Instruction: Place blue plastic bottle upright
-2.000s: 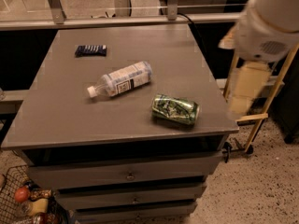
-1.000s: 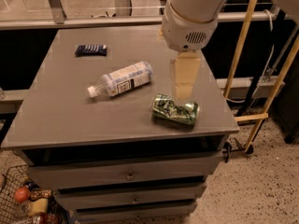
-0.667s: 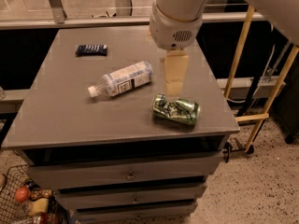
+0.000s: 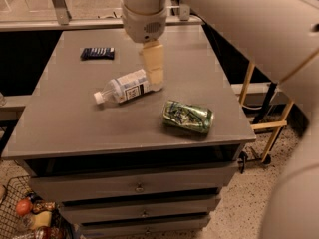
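Observation:
The blue plastic bottle (image 4: 124, 88) lies on its side near the middle of the grey table (image 4: 60, 128). Its white cap points left and its pale label faces up. My gripper (image 4: 155, 82) hangs down from the big white arm and appears in line with the bottle's right, bottom end, touching it or somewhere above it. I cannot tell which, or whether it holds the bottle.
A green-patterned can (image 4: 188, 116) lies on its side to the right front of the bottle. A flat dark blue packet (image 4: 97, 53) lies at the back left. Drawers sit below the tabletop. A wire basket (image 4: 25, 215) stands on the floor at the left, a wooden frame (image 4: 271, 128) at the right.
The arm has swung left from the table's right edge, passed over the can and now appears in line with the bottle's bottom end, at a height I cannot tell. The bottle, can and packet have not moved.

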